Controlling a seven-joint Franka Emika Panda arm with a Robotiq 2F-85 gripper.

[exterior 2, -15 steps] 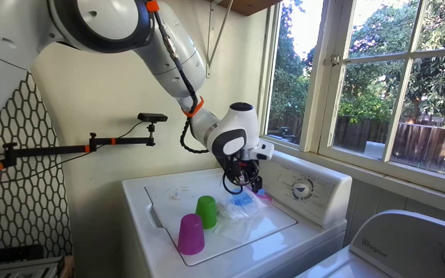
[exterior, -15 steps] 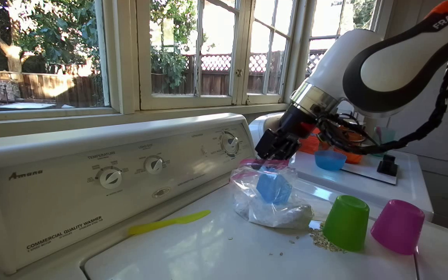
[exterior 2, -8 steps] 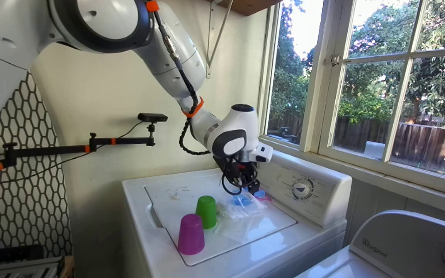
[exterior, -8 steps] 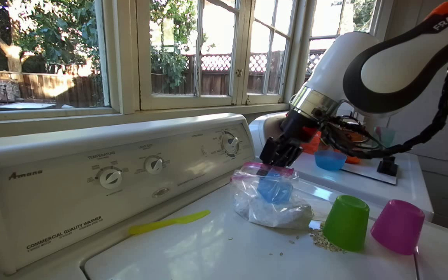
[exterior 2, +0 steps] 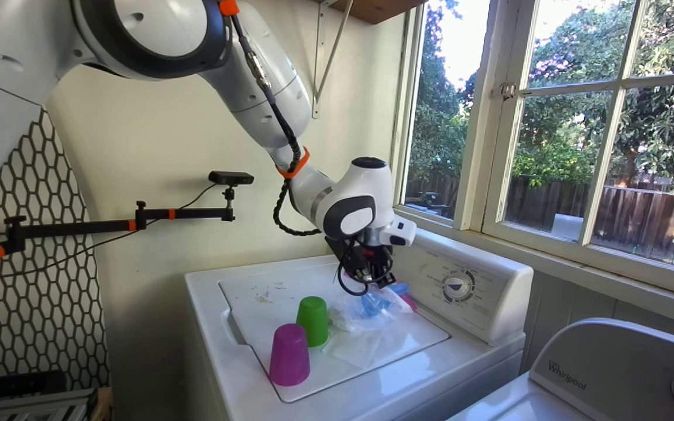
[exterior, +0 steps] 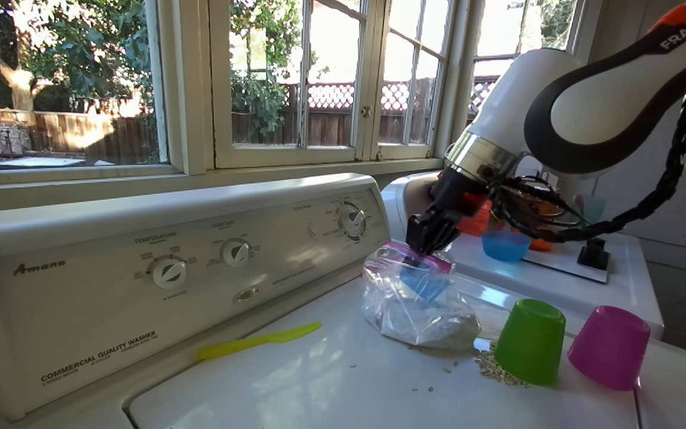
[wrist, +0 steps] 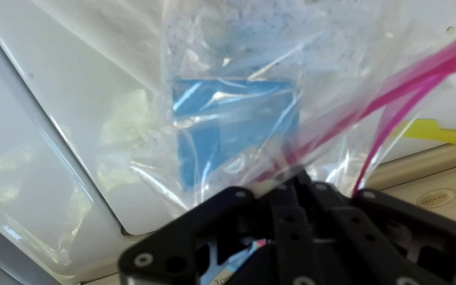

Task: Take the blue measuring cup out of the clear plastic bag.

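My gripper (wrist: 297, 180) is clamped on the blue measuring cup (exterior: 425, 286), inside the zip bag (exterior: 387, 301) on the Amana washer lid (exterior: 319, 381), flakes (exterior: 493, 366) scattered nearby. Casement window (exterior: 371, 89) behind, Whirlpool machine (exterior 2: 623, 359) alongside.

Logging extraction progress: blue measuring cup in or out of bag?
In, at least the lower part: an exterior view shows the blue measuring cup through the clear plastic bag. Cannot tell about the top.

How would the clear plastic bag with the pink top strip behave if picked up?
Likely floppy: the clear plastic bag is see-through and creased. Probably bottom-heavy, since its whitish contents sit low. It may also be slippery, given the glossy highlights across it in the wrist view.
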